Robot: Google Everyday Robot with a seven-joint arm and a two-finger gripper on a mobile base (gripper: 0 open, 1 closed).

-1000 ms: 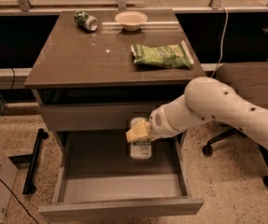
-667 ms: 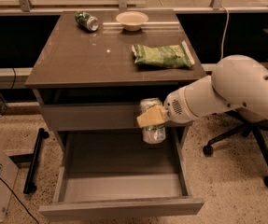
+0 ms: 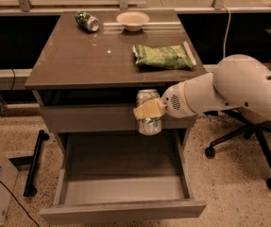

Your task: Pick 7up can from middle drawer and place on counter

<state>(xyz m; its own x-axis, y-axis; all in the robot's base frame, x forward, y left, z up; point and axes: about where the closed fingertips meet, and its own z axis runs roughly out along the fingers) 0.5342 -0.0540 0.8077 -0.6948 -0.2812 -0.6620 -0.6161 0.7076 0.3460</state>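
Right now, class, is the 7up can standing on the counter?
No, the end effector grips the 7up can in mid-air, below the counter and above the open middle drawer.

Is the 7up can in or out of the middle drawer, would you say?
Out: the gripper holds the 7up can upright above the open middle drawer, lower than the counter.

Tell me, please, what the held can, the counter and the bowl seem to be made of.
The 7up can, held by the gripper just below the edge of the counter, looks like thin metal: silvery top, printed wall. The counter seems glossy laminate or coated wood, since it mirrors light. The bowl looks matte, perhaps paper or ceramic; unclear.
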